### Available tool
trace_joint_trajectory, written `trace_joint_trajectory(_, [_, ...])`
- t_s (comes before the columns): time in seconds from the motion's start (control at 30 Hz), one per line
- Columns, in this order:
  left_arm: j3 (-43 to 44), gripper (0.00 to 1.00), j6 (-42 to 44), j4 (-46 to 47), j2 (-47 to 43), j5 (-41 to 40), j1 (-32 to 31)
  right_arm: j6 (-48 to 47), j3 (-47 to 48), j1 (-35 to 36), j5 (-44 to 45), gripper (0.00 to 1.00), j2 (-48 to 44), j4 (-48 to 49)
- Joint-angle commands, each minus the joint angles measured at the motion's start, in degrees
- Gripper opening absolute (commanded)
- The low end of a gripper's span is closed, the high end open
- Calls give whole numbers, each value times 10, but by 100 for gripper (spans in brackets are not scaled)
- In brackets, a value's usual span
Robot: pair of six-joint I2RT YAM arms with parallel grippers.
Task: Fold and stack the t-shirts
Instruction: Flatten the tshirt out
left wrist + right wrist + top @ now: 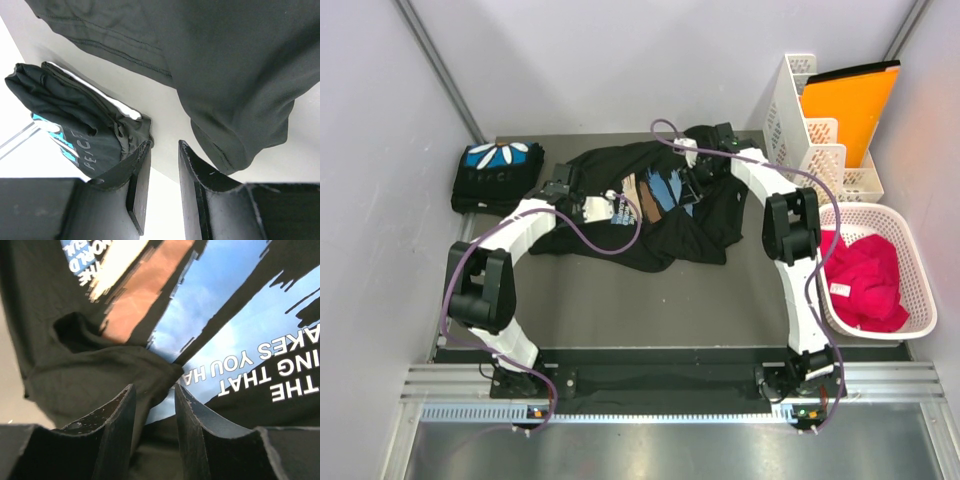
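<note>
Black knit of the unfolded t-shirt (pixel 665 225) lies rumpled at mid-counter (pixel 650 310), print up, and the step in hand looks like flattening it for a fold. To do it well, each claw should take a single layer at an outer edge and draw it outward, low and evenly, so no pleat gets trapped. The right claw (pixel 154 390) stands part-spread astride a soft ridge of cloth beside the blue-and-tan brush strokes; whether it pinches that ridge I cannot tell. The left claw (pixel 164 150) is apart with nothing in the gap, near a stitched hem. The fabric is thin and limp and creases readily, while the print looks smoother and slightly stiffer. The folded t-shirt (pixel 498 175) sits as a thick square at the far left corner. At right are a white latticed basket (pixel 910 240) of red cloth (pixel 865 280) and a slotted rack (pixel 800 110) holding a stiff orange folder (pixel 845 105).
</note>
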Motion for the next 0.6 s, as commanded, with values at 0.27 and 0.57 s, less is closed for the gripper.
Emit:
trace_joint_trajectory(0.27, [16, 34, -4, -4, -31, 13, -9, 33, 36, 10, 5, 36, 36, 31])
trace_joint_trajectory(0.57, [14, 34, 0, -3, -30, 11, -12, 36, 36, 22, 3, 32, 42, 30])
